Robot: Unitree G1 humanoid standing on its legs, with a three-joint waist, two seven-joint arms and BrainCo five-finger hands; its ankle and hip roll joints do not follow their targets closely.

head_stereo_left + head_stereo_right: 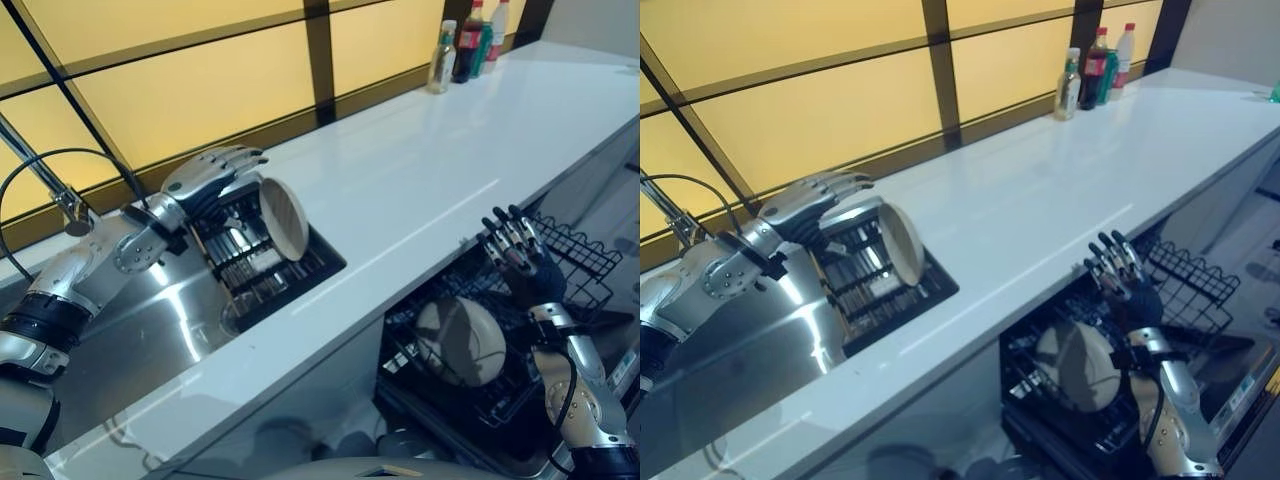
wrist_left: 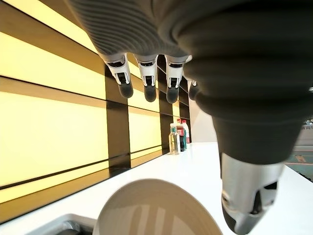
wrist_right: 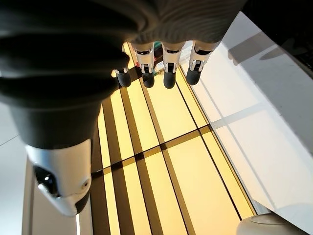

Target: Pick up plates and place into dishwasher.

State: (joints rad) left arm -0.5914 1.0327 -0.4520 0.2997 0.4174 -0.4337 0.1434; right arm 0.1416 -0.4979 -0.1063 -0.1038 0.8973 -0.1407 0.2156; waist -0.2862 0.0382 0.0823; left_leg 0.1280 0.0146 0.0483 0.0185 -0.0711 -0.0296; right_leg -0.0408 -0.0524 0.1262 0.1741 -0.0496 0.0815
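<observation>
Now left hand (image 1: 215, 175) relaxed above plate (image 1: 283, 218) in sink rack (image 1: 250, 262); right hand (image 1: 520, 255) unclenched over dishwasher rack (image 1: 575, 250), empty.

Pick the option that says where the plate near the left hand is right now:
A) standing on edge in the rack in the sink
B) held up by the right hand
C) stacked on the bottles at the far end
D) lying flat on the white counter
A: the plate stands on edge in the dark rack set in the sink, with the left hand open just above it, not gripping it.
</observation>
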